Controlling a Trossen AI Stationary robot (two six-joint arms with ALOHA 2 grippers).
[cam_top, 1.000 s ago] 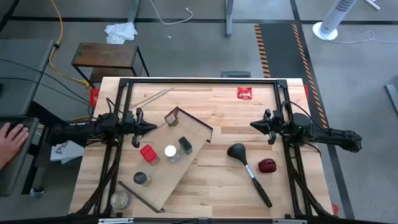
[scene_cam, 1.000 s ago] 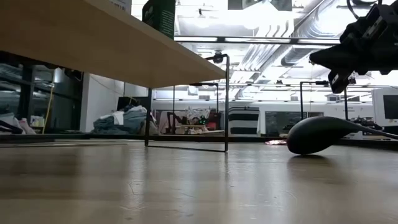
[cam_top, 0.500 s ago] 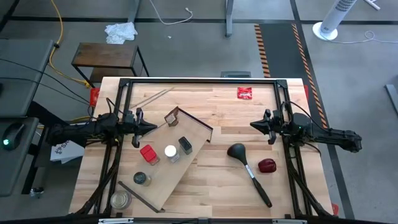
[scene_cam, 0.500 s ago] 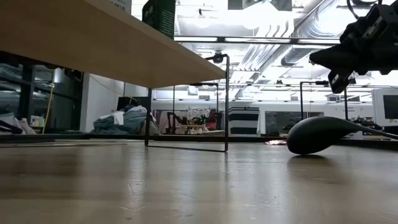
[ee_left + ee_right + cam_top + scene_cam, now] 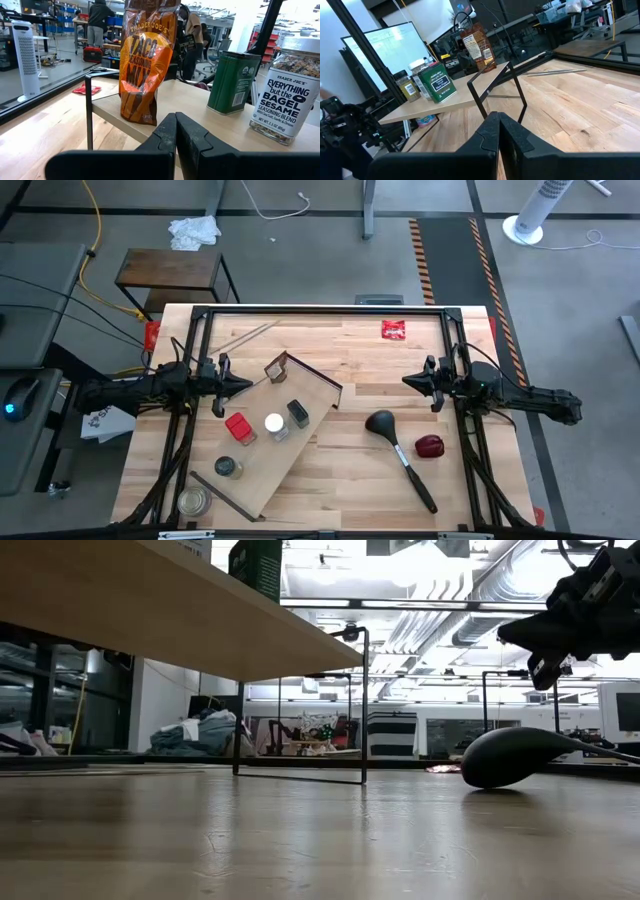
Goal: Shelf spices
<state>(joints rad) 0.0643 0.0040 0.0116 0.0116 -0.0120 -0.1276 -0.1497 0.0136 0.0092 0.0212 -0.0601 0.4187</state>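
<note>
1. My left gripper (image 5: 235, 383) hangs above the worktop (image 5: 350, 480) just off the shelf's edge. Its jaws are clenched on nothing.
2. Nearest those jaws, on the shelf (image 5: 262, 480), stands the brown taco-mix pouch (image 5: 142, 60). I judge it light, soft and crinkly, and easy to tip. I'd pinch it low across the filled belly, not at the floppy top.
3. Next along is the green tin (image 5: 232, 82). It looks stiff and light with flat, slick sides, so I'd take it across two opposite faces at mid-height.
4. Beside it is the bagel-seasoning jar (image 5: 285, 90). It is glass, so heavier, breakable and slippery. I'd grip the round body below the lid with gentle force.
5. Seen from above, the red tin (image 5: 237, 427), the white-capped jar (image 5: 273, 423) and a dark-lidded jar (image 5: 227, 468) also sit on the shelf top. By my reckoning the spices are all up but one jar, still on the worktop by the shelf's near left end.
6. Farther across, past the black ladle (image 5: 380, 423), my right gripper (image 5: 412, 381) waits over bare worktop. Its jaws are also clenched and hold nothing.
</note>
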